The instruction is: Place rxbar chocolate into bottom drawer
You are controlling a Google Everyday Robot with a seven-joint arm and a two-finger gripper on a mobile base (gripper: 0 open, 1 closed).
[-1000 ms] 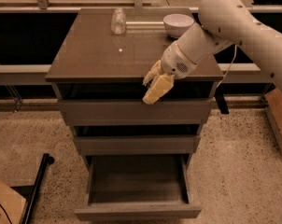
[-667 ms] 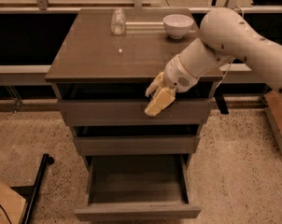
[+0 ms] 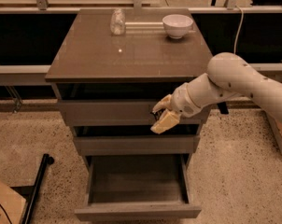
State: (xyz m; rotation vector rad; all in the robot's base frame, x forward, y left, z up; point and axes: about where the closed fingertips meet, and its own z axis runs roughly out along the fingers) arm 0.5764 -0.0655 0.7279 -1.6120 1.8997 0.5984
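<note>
The gripper (image 3: 161, 119) hangs above the open bottom drawer (image 3: 136, 212), right of its middle. It grips the rxbar chocolate. It is probably poised there for a straight descent inside.

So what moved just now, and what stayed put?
The gripper came down from the cabinet top edge to in front of the upper drawers, and the arm lowered with it. The dark rxbar chocolate sits between its jaws; nothing was let go. The bottom drawer stayed open. The white bowl and glass jar did not move.
</note>
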